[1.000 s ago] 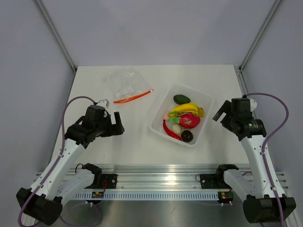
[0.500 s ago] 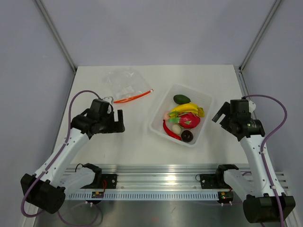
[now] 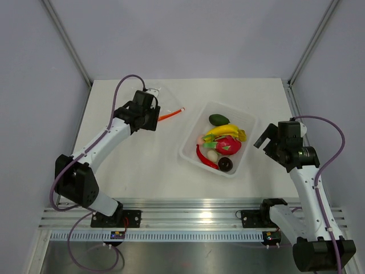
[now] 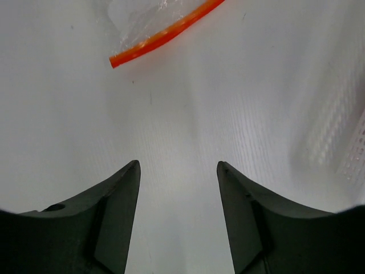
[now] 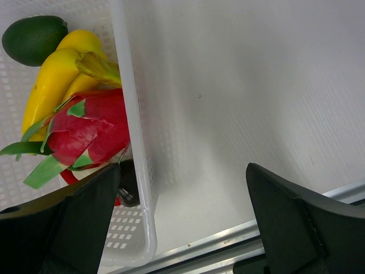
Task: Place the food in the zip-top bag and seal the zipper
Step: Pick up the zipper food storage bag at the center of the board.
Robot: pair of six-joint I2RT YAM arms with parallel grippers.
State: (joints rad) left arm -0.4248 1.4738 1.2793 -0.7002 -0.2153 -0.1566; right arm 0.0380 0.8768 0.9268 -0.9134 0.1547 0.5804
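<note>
left gripper [image 4: 177,165]: you had its jaws spread apart with nothing between them; only bare table [image 4: 188,114] showed in the gap.
left gripper's place: seen from above, it hung over the far-left part of the table and covered most of the bag.
zip-top bag [image 4: 134,14]: it lay crinkled and clear on the table, just beyond your left fingertips and apart from them.
zipper [image 4: 162,37]: the orange-red strip ran slantwise along the bag's near edge. In the top view, its right end stuck out from under the gripper toward the tray. You could not tell whether it was pressed closed.
right gripper [image 5: 182,171]: you held it wide open and empty, over bare table just beside the tray's right wall.
tray [image 5: 134,114]: it sat right of centre, well apart from the bag.
tray contents: the avocado [image 3: 218,119] lay at the far end, with the banana [image 3: 225,130] just in front of it. The dragon fruit [image 3: 230,145] lay against the banana. The chilli [image 3: 204,157] curved along the left side, with the whitish piece [image 3: 212,154] beside it. The dark round fruit [image 3: 226,164] sat at the near end.
</note>
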